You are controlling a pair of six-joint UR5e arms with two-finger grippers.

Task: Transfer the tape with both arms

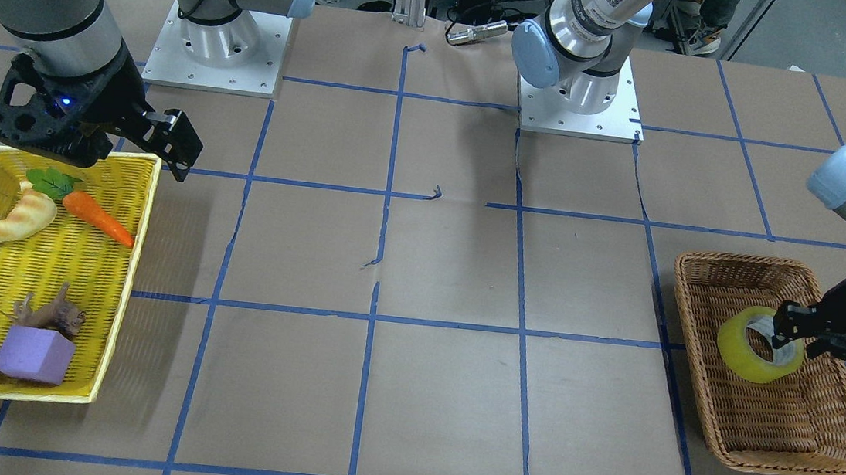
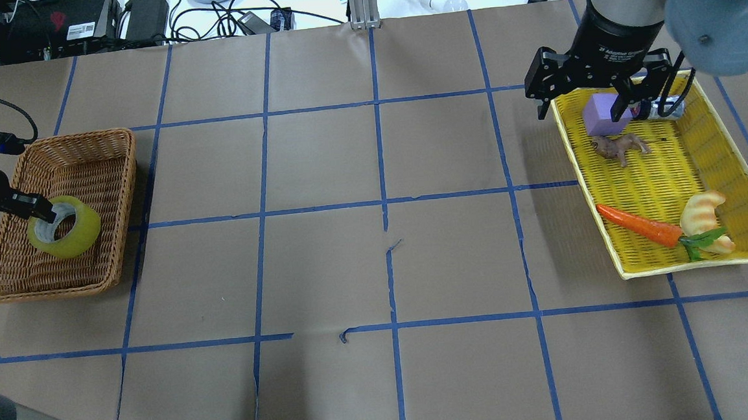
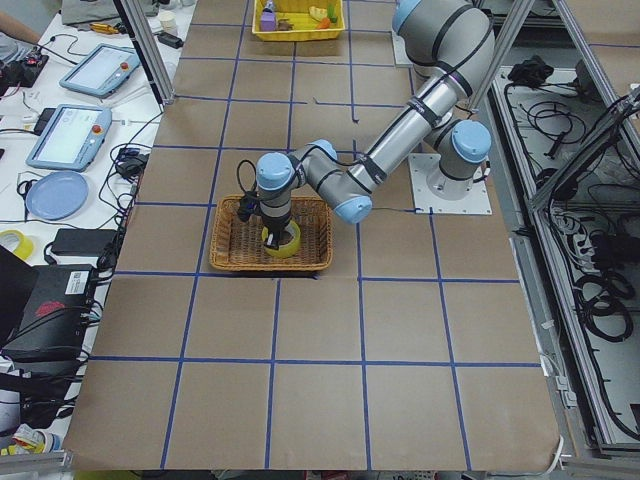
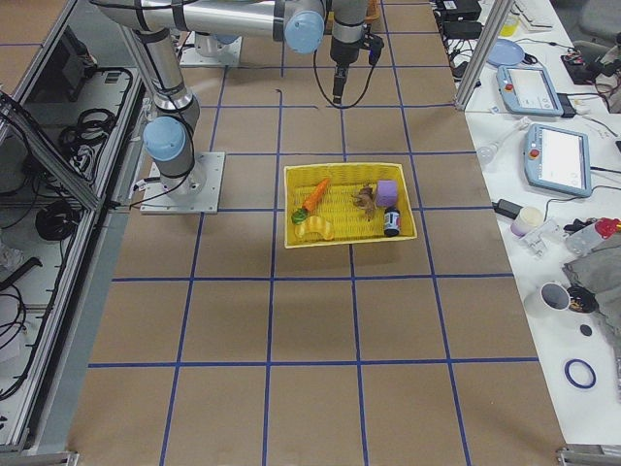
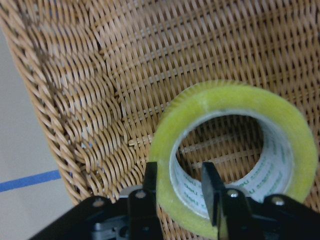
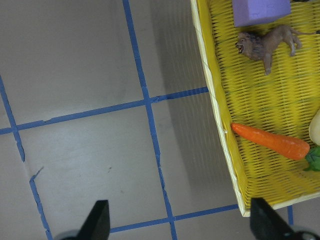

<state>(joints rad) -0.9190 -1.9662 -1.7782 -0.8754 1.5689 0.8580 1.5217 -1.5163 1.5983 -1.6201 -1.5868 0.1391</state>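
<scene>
Tape (image 2: 87,227): sits in the wicker basket (image 2: 77,134) at 9 o'clock on the table (12 o'clock being straight out from my base), roughly mid-basket, lying flat.

Left gripper (image 5: 181,195): one finger down inside the core, the other against the outer face, opening off the wall of the roll. A pinch through the ring makes sense, since the roll looks too broad to span from outside. It also leaves the far side of the ring bare.

Right gripper (image 2: 579,110): fingers apart, holding nothing, hanging over the 12 o'clock end of the yellow tray (image 2: 702,266) at 3 o'clock, well apart from the tape.

In the tray: purple block (image 2: 599,121) and small can (image 2: 663,109) at its 12 o'clock end, toy lion (image 2: 620,146) just below them, carrot (image 2: 638,225) and croissant (image 2: 702,212) at its 6 o'clock end.

In the way: the basket wall at 3 o'clock, which the left gripper must rise over. After that I see only bare paper and blue lines across the middle.
</scene>
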